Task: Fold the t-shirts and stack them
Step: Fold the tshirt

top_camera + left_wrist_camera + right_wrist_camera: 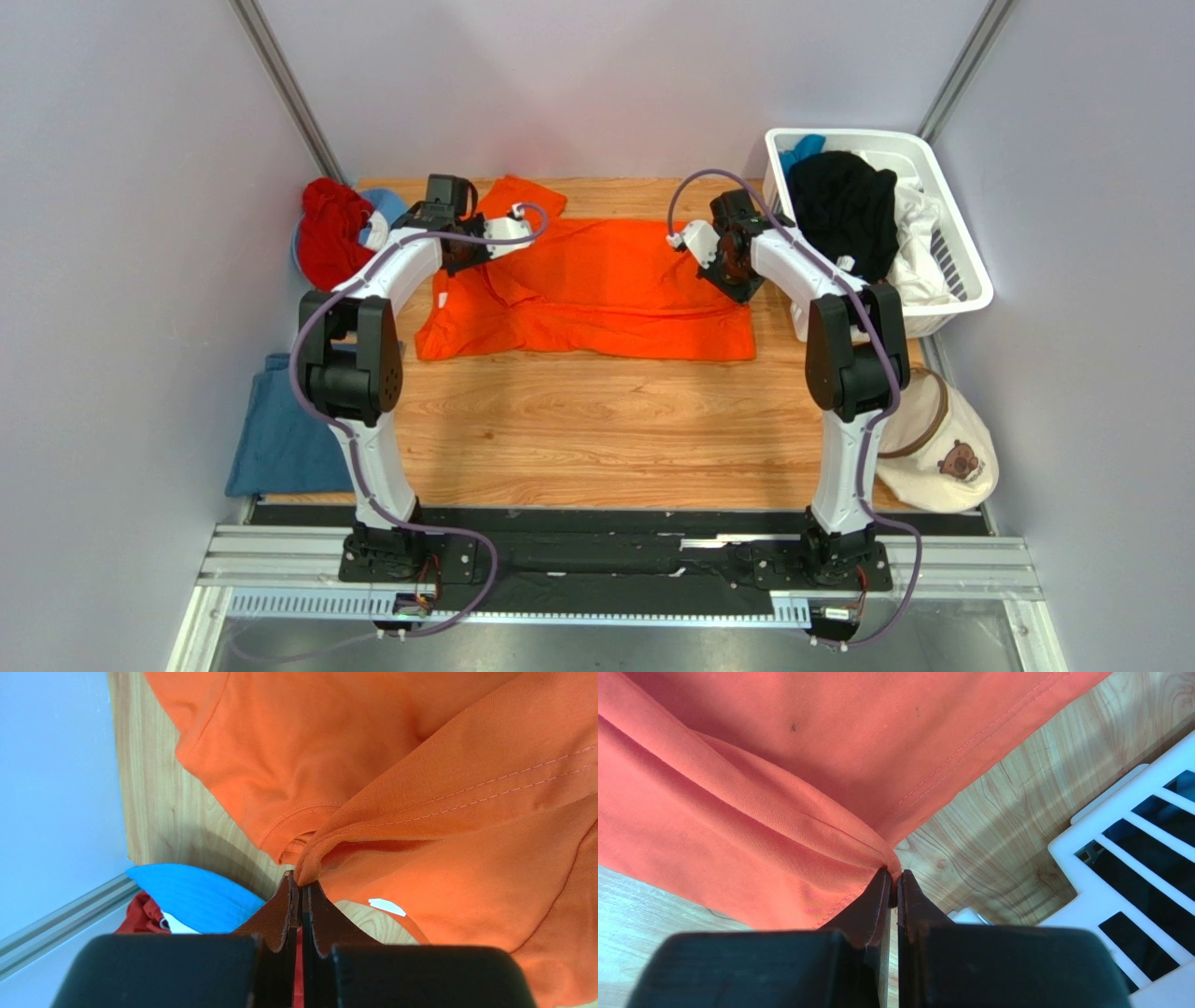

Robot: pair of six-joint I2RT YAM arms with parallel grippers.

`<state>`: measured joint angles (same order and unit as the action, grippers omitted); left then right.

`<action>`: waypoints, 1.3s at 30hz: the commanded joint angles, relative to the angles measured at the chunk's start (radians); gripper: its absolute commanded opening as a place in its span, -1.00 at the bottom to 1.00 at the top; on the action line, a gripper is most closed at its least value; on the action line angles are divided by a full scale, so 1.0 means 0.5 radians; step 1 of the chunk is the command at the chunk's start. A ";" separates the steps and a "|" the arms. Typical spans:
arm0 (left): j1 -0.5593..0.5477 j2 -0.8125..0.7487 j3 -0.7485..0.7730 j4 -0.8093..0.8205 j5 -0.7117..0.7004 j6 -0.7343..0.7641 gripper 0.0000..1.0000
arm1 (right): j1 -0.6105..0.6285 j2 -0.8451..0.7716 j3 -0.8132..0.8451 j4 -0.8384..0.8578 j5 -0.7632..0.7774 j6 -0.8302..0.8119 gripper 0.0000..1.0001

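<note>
A bright orange t-shirt [596, 287] lies spread across the far half of the wooden table [589, 420], its sleeve end bunched at the left. My left gripper [466, 255] is shut on a fold of the orange t-shirt [421, 812] near the collar; the left gripper [300, 882] pinches the cloth at its fingertips. My right gripper [727, 273] is shut on the orange t-shirt [773, 777] at its right hemmed edge, with the right gripper [894, 879] nipping the cloth's edge. A folded dusty blue t-shirt [285, 427] lies at the table's left edge. Black [842, 203] and white [919, 231] t-shirts sit in the basket.
A white slatted basket [968, 280] stands at the back right, close to my right gripper; its wall [1130, 882] shows in the right wrist view. A red cloth [330, 227] with a blue item [193, 892] lies at the back left. A beige bear bag [943, 441] rests front right.
</note>
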<state>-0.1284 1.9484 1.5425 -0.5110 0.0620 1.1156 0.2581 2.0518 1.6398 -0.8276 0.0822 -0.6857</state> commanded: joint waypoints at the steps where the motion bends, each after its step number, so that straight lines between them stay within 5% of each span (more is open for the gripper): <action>1: 0.005 0.024 0.087 0.092 0.011 -0.041 -1.00 | -0.004 0.011 0.083 0.045 0.047 0.015 -0.99; 20: -0.065 0.122 0.155 0.234 -0.084 -0.065 -1.00 | -0.004 0.032 0.092 0.048 0.087 0.012 -0.98; 39: -0.072 0.141 0.121 0.279 -0.118 -0.031 -1.00 | 0.002 0.032 0.058 0.167 0.253 0.058 -0.11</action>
<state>-0.1623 2.0106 1.5795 -0.4175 0.0029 1.0985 0.2584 2.0769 1.6451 -0.7822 0.1749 -0.6762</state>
